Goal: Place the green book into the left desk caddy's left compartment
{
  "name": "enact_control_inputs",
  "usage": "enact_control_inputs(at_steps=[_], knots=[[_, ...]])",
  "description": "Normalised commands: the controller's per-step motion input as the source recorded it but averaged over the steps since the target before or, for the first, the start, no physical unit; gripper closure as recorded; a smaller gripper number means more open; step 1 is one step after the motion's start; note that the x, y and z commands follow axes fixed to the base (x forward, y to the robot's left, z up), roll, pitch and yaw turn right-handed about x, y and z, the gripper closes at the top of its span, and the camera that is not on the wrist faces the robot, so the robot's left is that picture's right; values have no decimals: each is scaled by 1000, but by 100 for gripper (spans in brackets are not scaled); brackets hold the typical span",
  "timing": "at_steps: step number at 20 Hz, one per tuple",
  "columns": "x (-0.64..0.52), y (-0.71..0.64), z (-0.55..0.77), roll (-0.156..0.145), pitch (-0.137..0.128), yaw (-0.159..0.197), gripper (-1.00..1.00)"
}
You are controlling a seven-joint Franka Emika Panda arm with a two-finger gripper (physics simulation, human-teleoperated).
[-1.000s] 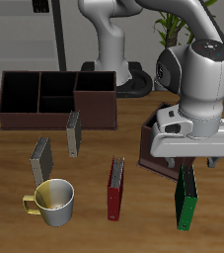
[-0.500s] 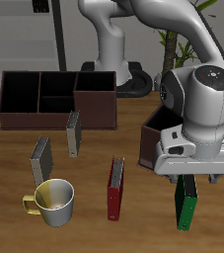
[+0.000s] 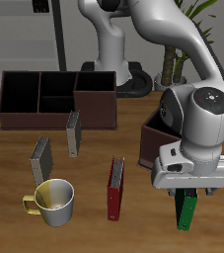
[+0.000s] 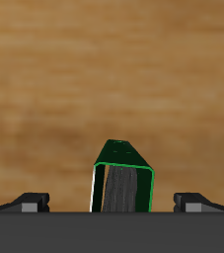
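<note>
The green book (image 3: 186, 213) stands upright on the table near its front edge; in the wrist view (image 4: 123, 178) its top edge shows close up. My gripper (image 3: 187, 197) is low over it, open, with one finger on each side of the book's top and a wide gap to each fingertip (image 4: 30, 202). The left desk caddy (image 3: 152, 132), dark brown, stands just behind the gripper and is mostly hidden by the hand. Its left end shows beside the hand.
A red book (image 3: 115, 188) stands beside the green one. Two grey books (image 3: 73, 133) (image 3: 41, 158) and a pale yellow mug (image 3: 52, 201) stand farther along the table. The other dark brown caddy (image 3: 54, 97) stands broadside at the back.
My gripper has come down and toward the table's front edge over the green book, covering more of the caddy and the book's top. The book has not moved.
</note>
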Motion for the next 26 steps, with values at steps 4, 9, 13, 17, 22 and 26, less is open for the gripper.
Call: enact_control_inputs(at_steps=[4, 9, 13, 17, 22, 26], knots=[[38, 91, -135, 23, 20, -1, 100], [76, -32, 26, 3, -7, -13, 100], [-52, -63, 236, 1, -29, -10, 100], [-177, -109, 563, -2, -68, -14, 100], [-369, -306, 874, -26, -90, -29, 100], [-372, -389, 787, -36, -75, -78, 100]])
